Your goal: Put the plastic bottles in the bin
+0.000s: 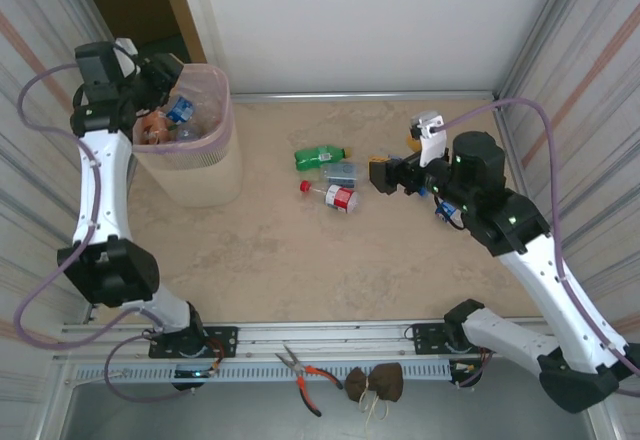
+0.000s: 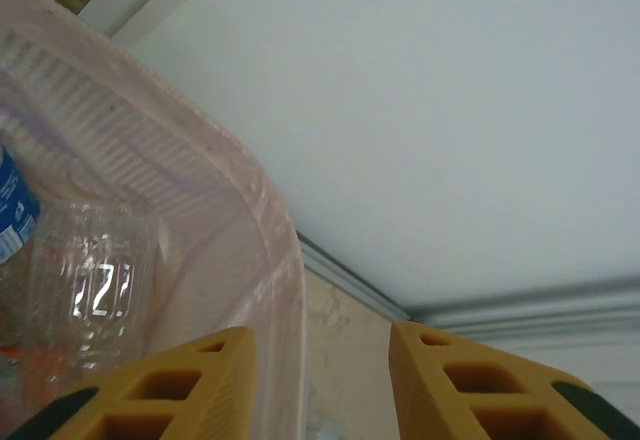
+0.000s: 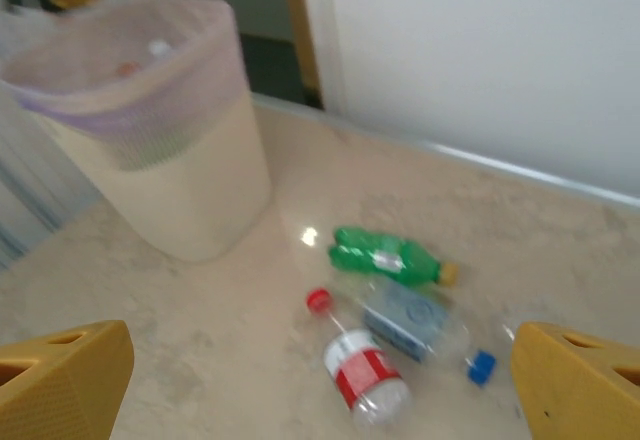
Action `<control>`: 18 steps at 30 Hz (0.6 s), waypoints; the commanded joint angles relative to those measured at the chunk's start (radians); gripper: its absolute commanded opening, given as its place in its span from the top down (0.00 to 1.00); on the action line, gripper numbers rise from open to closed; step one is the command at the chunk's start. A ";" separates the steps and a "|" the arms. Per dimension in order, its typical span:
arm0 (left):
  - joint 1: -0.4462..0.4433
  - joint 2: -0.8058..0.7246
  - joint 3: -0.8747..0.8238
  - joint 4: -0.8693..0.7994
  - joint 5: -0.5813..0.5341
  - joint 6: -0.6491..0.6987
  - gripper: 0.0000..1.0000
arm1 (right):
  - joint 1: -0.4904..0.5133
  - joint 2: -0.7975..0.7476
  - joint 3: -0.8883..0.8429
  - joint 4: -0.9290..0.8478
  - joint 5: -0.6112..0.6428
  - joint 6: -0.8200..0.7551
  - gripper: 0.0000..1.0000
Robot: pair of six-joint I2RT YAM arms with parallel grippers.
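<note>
The pale pink bin (image 1: 205,155) stands at the back left and holds several bottles (image 1: 168,120). My left gripper (image 1: 168,68) hovers open over its rim (image 2: 270,230), with nothing between the fingers; a clear bottle (image 2: 90,290) lies inside. Three bottles lie mid-table: a green one (image 1: 320,157) (image 3: 385,255), a clear one with a blue label (image 1: 341,172) (image 3: 410,318), and a red-capped one with a red label (image 1: 337,197) (image 3: 362,375). My right gripper (image 1: 381,175) (image 3: 322,360) is wide open and empty, just right of these bottles and pointed at them.
Corrugated walls close in the left and right sides, and a white panel (image 1: 360,20) stands along the back. Red-handled pliers (image 1: 305,370) and two brown lumps (image 1: 375,382) lie on the front rail. Bare table stretches between the bin and the bottles.
</note>
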 commanded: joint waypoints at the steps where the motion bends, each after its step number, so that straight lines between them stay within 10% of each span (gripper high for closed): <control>1: 0.002 -0.103 -0.078 -0.032 0.045 0.174 0.58 | -0.056 0.050 0.037 -0.110 0.030 0.039 0.05; 10: 0.002 -0.346 -0.328 -0.027 0.092 0.316 0.51 | -0.254 0.198 0.003 -0.231 0.011 -0.032 0.08; 18: -0.004 -0.466 -0.489 -0.005 0.153 0.307 0.50 | -0.272 0.435 0.039 -0.334 0.265 -0.242 0.19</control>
